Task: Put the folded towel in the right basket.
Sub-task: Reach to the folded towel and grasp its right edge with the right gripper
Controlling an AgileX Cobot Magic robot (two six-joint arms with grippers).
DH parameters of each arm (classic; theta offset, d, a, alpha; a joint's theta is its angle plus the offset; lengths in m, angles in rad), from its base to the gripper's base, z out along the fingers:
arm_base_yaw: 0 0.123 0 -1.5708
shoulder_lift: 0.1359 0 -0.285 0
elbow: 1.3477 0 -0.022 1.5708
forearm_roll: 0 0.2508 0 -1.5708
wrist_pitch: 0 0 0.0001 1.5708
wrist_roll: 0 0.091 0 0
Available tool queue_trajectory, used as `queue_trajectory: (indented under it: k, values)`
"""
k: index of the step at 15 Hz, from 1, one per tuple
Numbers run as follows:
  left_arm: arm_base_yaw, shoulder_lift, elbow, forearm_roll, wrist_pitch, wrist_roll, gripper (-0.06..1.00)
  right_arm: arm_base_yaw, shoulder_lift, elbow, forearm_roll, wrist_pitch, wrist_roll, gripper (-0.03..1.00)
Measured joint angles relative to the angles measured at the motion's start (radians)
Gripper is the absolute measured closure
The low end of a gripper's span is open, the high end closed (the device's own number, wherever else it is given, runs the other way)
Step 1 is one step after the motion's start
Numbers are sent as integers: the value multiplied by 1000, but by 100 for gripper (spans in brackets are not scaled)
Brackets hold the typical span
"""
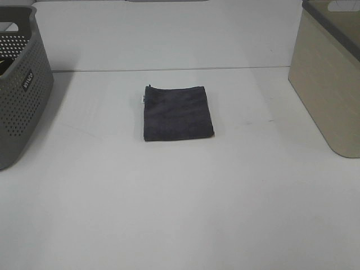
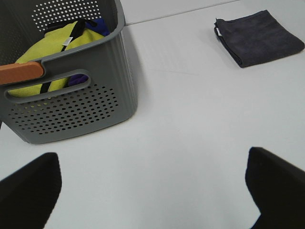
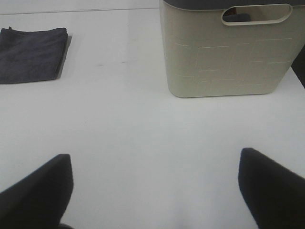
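The folded towel [image 1: 177, 112] lies on the table [image 1: 180, 214] between left basket [image 1: 19, 95] and right basket [image 1: 329, 84].

grey basket [image 1: 22, 107]: far left on white table [image 1: 180, 214], perforated walls, black label on side | inside: yellow cloth [image 2: 47, 55] w/ black strap, blue item [image 2: 100, 23] behind | orange grip [image 2: 20, 73] at rim above handle slot

Bright, diffuse; soft shadows (pics sharp).
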Motion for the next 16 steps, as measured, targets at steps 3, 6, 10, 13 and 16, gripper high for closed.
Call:
queue_trajectory:
  k: [3,6,10,13,16]
  values:
    - [0,0,0,0,0,0,-4,0,0,0,0,0,0,10]
    - [0,0,0,0,0,0,-4,0,0,0,0,0,0,10]
    - [0,0,0,0,0,0,-4,0,0,0,0,0,0,10]
    - [0,0,0,0,0,0,-4,0,0,0,0,0,0,10]
    - [0,0,0,0,0,0,-4,0,0,0,0,0,0,10]
